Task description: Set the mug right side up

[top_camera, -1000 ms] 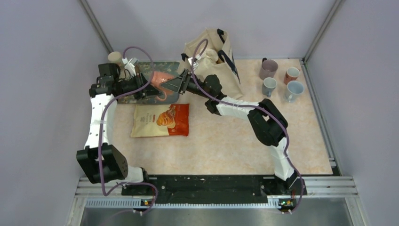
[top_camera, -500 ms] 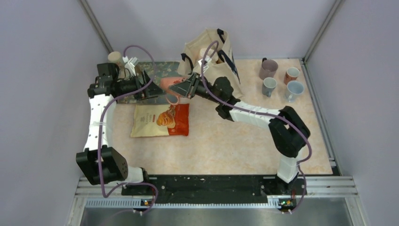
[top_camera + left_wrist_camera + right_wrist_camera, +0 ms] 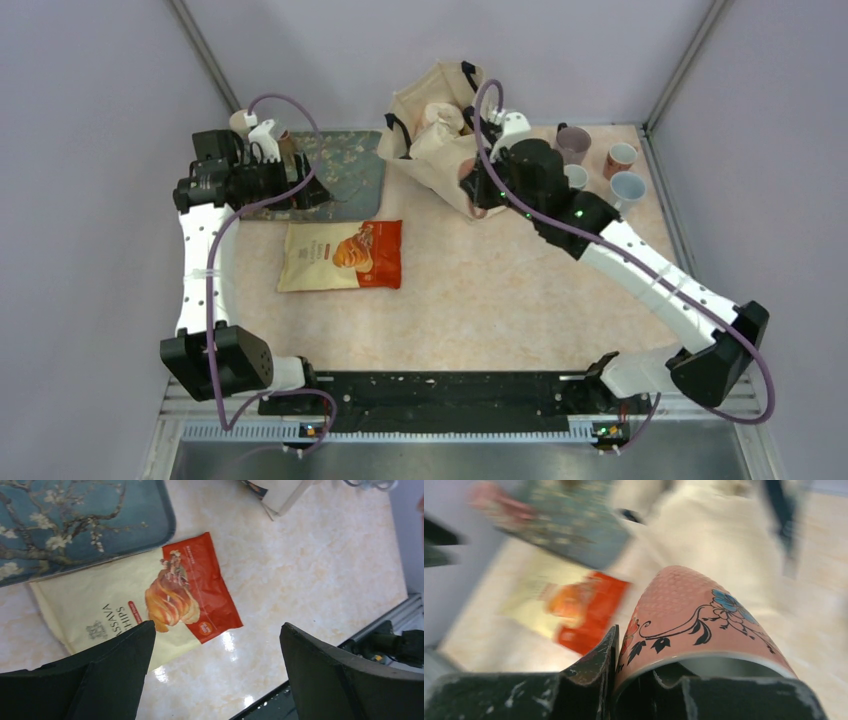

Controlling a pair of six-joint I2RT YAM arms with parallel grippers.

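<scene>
The mug (image 3: 694,615) is pink with a black vine and blue and red flowers. It fills the lower right wrist view with its rim toward the camera. My right gripper (image 3: 636,667) is shut on the mug's wall, with one finger outside and the other inside the rim. In the top view the right gripper (image 3: 478,192) hangs over the front of the tote bag, and the wrist hides part of the mug. My left gripper (image 3: 305,190) stands open and empty over the tray's near edge. Between its fingers (image 3: 216,630) only table and the chips bag show.
A blossom-patterned tray (image 3: 345,160) lies at the back left, with a cassava chips bag (image 3: 342,254) in front of it. The cream tote bag (image 3: 440,130) slumps at back centre. Several mugs (image 3: 620,158) stand upright at the back right. Grey walls close in on three sides.
The left gripper opened and let go of the mug while the right gripper shut on it. The right arm then swung right with the mug, from over the tray to the tote bag.
</scene>
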